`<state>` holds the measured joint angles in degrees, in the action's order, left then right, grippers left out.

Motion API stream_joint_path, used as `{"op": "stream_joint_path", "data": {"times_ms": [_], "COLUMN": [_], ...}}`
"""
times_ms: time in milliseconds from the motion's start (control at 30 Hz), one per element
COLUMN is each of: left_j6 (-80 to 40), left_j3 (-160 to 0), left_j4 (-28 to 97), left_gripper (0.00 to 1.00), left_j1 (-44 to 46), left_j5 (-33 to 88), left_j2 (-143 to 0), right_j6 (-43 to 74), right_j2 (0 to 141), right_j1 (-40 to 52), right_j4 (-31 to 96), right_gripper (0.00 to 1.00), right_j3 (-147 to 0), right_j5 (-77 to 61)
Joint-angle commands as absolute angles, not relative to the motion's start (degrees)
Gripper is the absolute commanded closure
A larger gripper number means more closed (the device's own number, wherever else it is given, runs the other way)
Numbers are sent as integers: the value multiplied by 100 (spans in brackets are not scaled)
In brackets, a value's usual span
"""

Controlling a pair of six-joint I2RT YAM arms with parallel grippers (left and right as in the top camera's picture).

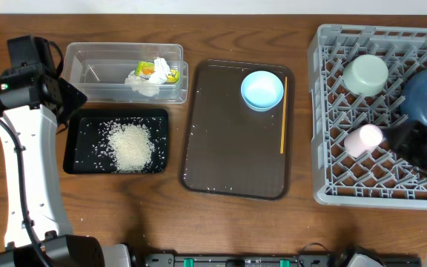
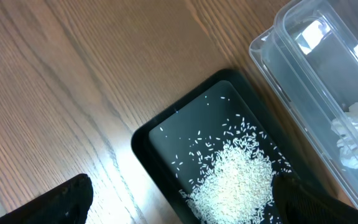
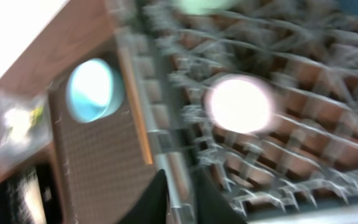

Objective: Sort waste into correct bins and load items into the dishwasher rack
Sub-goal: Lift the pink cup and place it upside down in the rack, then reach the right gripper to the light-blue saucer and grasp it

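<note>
A heap of white rice point(image 1: 130, 144) lies in the black tray point(image 1: 76, 148). Crumpled tissue point(image 1: 145, 83) and a yellow-green wrapper point(image 1: 148, 68) sit in the clear tub point(image 1: 87, 70). The grey dishwasher rack point(image 1: 325, 148) holds the mint-green bowl point(image 1: 365, 75), the dark blue bowl point(image 1: 425, 93) and the pink cup point(image 1: 365, 139). On the brown tray point(image 1: 228, 148) rest the light blue bowl point(image 1: 262, 90) and the orange stick point(image 1: 283, 115). My left gripper point(image 2: 179, 205) hangs wide open left of the rice point(image 2: 235, 180). My right gripper point(image 3: 180, 193), blurred, hovers above the rack, fingers slightly apart and empty, near the cup point(image 3: 239, 104).
Stray rice grains dot the brown tray's near edge point(image 1: 199, 182). The left arm's white link point(image 1: 28, 170) stands along the table's left side. The rack fills the right side up to the table edge.
</note>
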<state>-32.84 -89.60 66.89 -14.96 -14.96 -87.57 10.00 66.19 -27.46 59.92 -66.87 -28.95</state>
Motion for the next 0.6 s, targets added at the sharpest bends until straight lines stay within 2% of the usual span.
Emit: {"op": "stream_joint_path", "data": {"times_ms": [0,33,67,100,233,333,467,567], "left_j6": [-3332,-3332,-3330,-3332,-3332,-3332,-3332,-3330], "left_j3": [-8978,-8978,-8978,-8978,-8978,-8978,-8978,-8978], "left_j4": [6702,6705,6702,6702,6702,6705,6702,6705], "left_gripper": [6,6,6,6,6,6,6,6], "left_j1": [-1520,-1520,-1520,-1520,-1520,-1520,-1520,-1520], "left_j5": [-1525,-1525,-1525,-1525,-1525,-1525,-1525,-1525], "left_j2": [-8766,-8766,-8766,-8766,-8766,-8766,-8766,-8766], "right_j6": [1031,1028,1031,1052,1367,1367,1090,797], "right_j2": [6458,6464,6484,6497,6628,6984,8064,9299], "right_j1": [-1780,-1380,-1076,-716,676,1496,2126,2335], "right_j4": [5725,5516,5312,5039,3870,3489,3988,4987], "right_gripper": [67,39,17,1,1,1,1,1], "right_j3": [-6670,-6670,-6670,-6670,-6678,-6899,-7972,-9397], "right_j5": [-3155,-3146,-3122,-3065,-2067,-1313,-781,-360]}}
